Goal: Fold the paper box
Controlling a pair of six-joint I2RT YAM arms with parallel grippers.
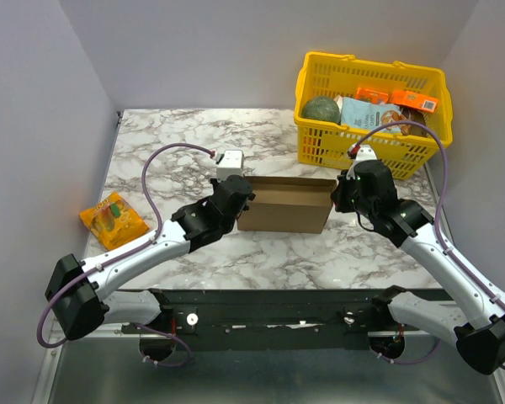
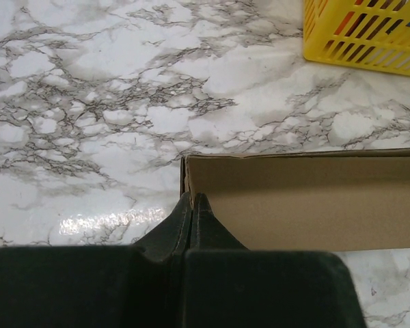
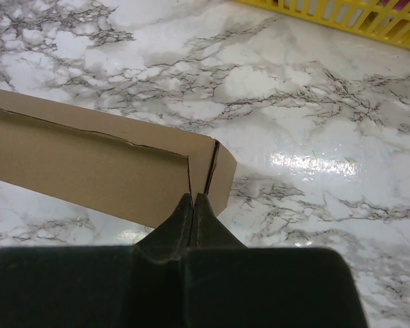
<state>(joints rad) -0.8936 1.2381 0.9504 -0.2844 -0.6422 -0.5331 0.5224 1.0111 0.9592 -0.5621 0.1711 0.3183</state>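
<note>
Cardboard paper box (image 1: 286,204) lies near the yellow basket (image 1: 353,150), on its arm-ward side; left gripper (image 1: 241,200) and right gripper (image 1: 340,195) each appear pinched shut on an end wall; best to fold both ends evenly, keeping the walls upright.

Brown paper box (image 1: 286,204); yellow basket (image 1: 364,148)

Matt brown corrugated cardboard on the paper box (image 1: 286,204), unprinted, cut edges slightly ragged, glossy marble-pattern table (image 1: 168,122) throwing back light glare, smooth yellow plastic lattice on the basket (image 1: 362,151), left gripper (image 2: 193,199) matt black, faintly grainy.
</note>
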